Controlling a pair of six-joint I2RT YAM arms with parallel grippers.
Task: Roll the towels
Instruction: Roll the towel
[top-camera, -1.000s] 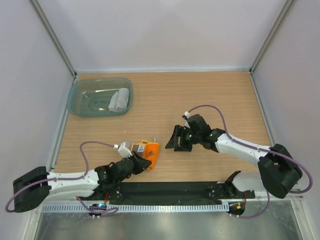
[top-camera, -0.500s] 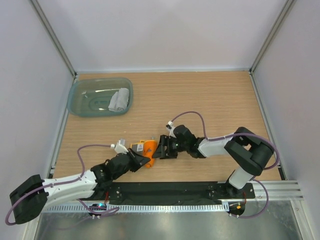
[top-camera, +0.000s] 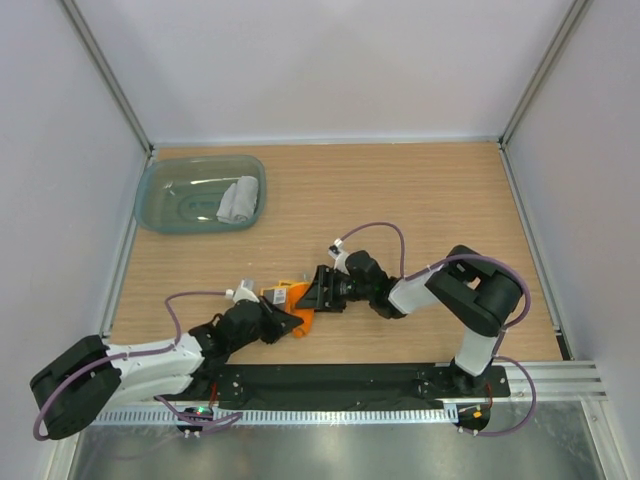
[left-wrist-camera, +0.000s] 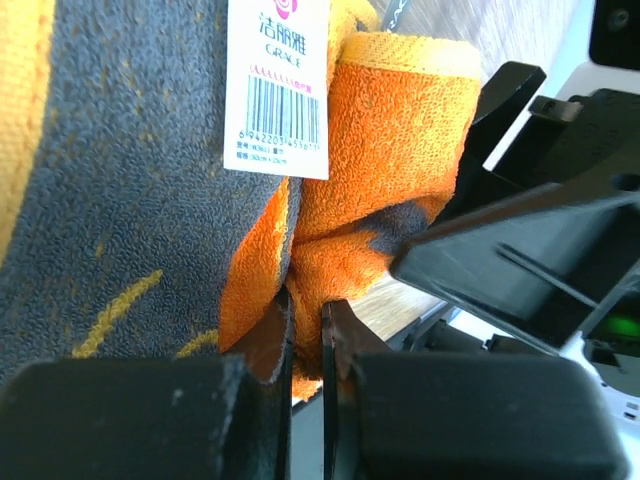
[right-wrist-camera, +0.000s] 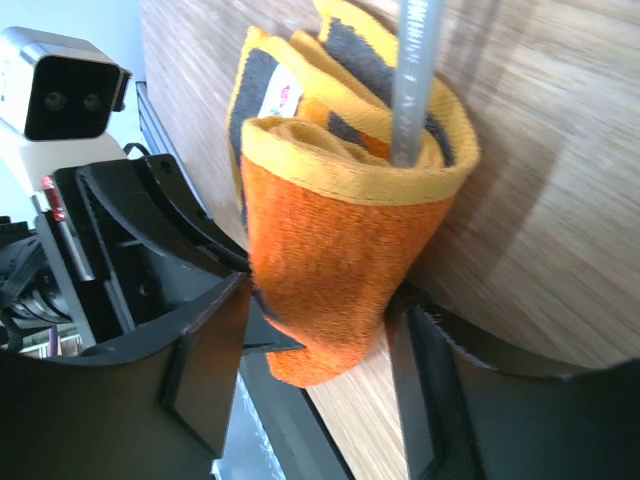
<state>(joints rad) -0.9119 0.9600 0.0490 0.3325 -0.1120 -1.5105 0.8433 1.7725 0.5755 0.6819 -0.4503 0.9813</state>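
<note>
the wooden desk (top-camera: 400, 190) carries everything. the left arm (top-camera: 150, 362) and the right arm (top-camera: 460, 290) reach in from its near edge and meet near the middle of the near side. the teal tub (top-camera: 160, 200) sits at the far left, well apart from them. the grey towel (top-camera: 238, 200) lies in it as a short roll.

the orange towel (top-camera: 292, 293) lies on the desk between the two sets of jaws, loosely coiled, with a paper label (left-wrist-camera: 277, 85) hanging on it. the left jaws are pinched nearly together on a thin fold at the towel's edge. the right jaws stand apart, one on each side of the coil and close against it; whether they press it i cannot tell.

the cloth looks like light, soft, floppy terry. it seems neither slippery nor fragile, but likely to spring open if let go. a hold across the middle of the coil should keep the layers together better than a pinch on one edge. the label is no place to grip.
</note>
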